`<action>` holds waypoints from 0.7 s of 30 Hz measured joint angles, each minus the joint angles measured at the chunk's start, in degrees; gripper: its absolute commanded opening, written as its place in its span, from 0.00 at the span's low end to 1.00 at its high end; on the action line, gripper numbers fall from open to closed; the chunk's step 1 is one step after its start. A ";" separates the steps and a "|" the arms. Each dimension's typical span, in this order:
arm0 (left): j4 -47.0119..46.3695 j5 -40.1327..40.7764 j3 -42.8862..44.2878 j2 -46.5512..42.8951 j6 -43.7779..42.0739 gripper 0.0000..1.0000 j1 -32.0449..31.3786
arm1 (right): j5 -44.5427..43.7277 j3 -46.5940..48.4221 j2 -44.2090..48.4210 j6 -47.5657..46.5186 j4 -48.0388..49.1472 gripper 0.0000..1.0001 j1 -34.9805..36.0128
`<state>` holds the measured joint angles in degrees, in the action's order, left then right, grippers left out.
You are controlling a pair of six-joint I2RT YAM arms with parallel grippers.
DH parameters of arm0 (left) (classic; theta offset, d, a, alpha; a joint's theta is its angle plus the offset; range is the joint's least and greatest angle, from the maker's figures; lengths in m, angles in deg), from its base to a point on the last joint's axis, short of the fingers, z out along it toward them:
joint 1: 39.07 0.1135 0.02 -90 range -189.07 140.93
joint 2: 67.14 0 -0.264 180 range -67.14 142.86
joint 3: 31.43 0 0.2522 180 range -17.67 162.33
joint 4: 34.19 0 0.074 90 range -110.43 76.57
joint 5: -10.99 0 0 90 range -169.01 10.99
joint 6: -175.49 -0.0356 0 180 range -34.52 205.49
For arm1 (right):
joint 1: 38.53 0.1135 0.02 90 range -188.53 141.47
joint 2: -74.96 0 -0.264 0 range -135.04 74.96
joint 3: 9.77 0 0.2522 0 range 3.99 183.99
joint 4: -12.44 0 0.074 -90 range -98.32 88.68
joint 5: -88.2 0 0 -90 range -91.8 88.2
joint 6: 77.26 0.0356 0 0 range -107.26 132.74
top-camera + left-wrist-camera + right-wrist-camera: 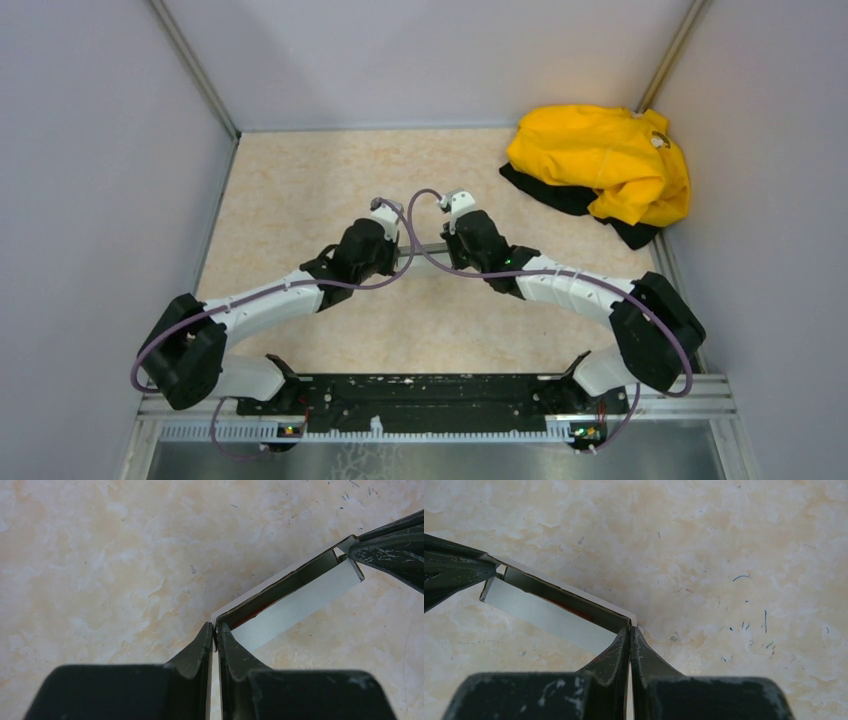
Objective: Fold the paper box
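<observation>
The paper box (295,602) is a thin pale grey-white cardboard piece, seen edge-on and hanging above the tabletop between both grippers. My left gripper (215,627) is shut on one end wall of the box. My right gripper (630,629) is shut on the opposite end wall of the box (549,612). A dark, reddish inner face shows behind the pale flap. In the top view the box (425,248) is only a short grey strip between the left gripper (398,250) and the right gripper (448,246); only its ends are hidden by them.
A yellow garment (605,160) lies over a black cloth in the back right corner. Grey walls close in the beige marbled tabletop (300,190) on three sides. The black base rail (425,395) runs along the near edge.
</observation>
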<state>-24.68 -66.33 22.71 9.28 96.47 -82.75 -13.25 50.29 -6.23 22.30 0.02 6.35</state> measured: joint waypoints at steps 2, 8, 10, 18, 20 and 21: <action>-0.02 0.02 0.00 0.04 0.04 0.12 0.00 | 0.00 0.13 0.00 0.17 -0.28 0.00 0.00; 0.00 0.17 0.00 0.52 0.20 0.12 0.00 | 0.17 0.66 -0.11 0.98 -1.20 0.00 0.00; 0.00 0.17 0.02 0.70 0.20 0.12 0.00 | 0.28 0.72 -0.11 1.16 -1.29 0.00 0.00; 0.24 0.42 0.20 1.03 0.37 0.12 0.00 | 0.33 2.16 -1.07 1.20 -2.54 0.00 0.00; 0.35 0.44 0.31 1.11 0.39 0.12 0.00 | 0.33 2.40 -1.07 1.22 -3.15 0.00 0.00; 0.42 0.44 0.33 1.14 0.39 0.12 0.00 | 0.35 2.58 -1.11 1.22 -3.34 0.00 0.00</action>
<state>-24.27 -65.89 23.04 10.42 96.86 -82.75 -12.90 52.87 -7.34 23.52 -3.32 6.35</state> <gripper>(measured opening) 0.125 0.005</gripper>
